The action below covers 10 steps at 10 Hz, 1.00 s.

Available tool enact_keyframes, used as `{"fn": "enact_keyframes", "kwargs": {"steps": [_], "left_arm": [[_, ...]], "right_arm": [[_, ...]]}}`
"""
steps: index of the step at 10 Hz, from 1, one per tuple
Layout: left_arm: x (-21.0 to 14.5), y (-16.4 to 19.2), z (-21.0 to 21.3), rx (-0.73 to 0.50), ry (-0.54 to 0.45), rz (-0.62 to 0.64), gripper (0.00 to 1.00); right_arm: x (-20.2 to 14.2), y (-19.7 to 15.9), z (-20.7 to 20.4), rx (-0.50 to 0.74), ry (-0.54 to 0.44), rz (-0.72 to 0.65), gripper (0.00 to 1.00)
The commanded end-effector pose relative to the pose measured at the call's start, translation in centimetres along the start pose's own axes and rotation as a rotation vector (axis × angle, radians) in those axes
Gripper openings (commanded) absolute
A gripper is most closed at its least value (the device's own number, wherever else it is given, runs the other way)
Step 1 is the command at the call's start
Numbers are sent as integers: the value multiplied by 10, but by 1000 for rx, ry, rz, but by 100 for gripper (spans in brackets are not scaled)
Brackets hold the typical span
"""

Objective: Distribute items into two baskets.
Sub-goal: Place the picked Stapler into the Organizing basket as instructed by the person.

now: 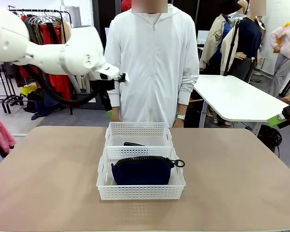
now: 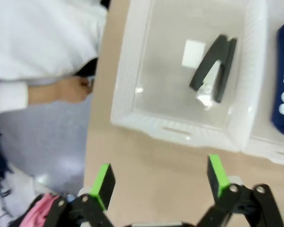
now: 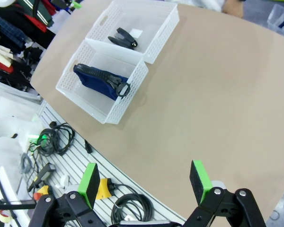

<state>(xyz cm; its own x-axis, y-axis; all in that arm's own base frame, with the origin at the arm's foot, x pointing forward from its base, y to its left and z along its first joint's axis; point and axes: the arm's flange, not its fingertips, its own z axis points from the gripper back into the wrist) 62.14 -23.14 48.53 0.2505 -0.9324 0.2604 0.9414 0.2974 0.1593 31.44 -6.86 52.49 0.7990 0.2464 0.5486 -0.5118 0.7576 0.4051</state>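
1. Tan table (image 1: 48, 183), clothing racks and a white side table behind it; a person in a white zip hoodie (image 1: 150, 63) stands at the far edge, at 12 o'clock from the camera.

2. Pouch (image 1: 142, 170): navy fabric, black zipper with ring pull at its 3 o'clock end. It lies in the near basket (image 1: 141, 192), filling most of the floor. Judged soft and light; it would sag if pinched at a corner. Best hold looks like across the zipper ridge at mid-length, or by the ring.

3. Stapler (image 2: 215, 68): small, black, lying closed in the far basket (image 2: 180, 130), beside that basket's white label (image 2: 194, 53). Judged rigid, heavier for its size, smooth-cased, so some slip risk. Take it across the narrow body near the middle.

4. Baskets: white lattice walls, touching end to end along the 12–6 line at table centre. One item in each, so the sorting reads as done.

5. Left gripper (image 2: 158, 179): raised above the table off the far basket's 10 o'clock corner, fingers spread, nothing between the green pads.

6. Right gripper (image 3: 144, 182): high, well apart from the baskets, out past the table's 3 o'clock edge; fingers wide, empty. Cables on the floor rack (image 3: 85, 170) below it.
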Motion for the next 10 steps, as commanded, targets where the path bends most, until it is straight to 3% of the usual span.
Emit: {"fn": "enact_keyframes", "kwargs": {"steps": [1,4,6,8,10], "left_arm": [[-46,-19,29,47,-87,74,100],[-104,-13,72,-47,-179,152,100],[-134,-17,86,-127,-156,217,100],[-166,-26,103,-224,-266,246,100],[-186,-46,116,-198,-319,310,100]], "right_arm": [[0,-1,1,-2,-3,-4,100],[0,-1,1,-2,-3,-4,100],[0,-1,1,-2,-3,-4,100],[0,-1,1,-2,-3,-4,100],[0,-1,1,-2,-3,-4,100]]}}
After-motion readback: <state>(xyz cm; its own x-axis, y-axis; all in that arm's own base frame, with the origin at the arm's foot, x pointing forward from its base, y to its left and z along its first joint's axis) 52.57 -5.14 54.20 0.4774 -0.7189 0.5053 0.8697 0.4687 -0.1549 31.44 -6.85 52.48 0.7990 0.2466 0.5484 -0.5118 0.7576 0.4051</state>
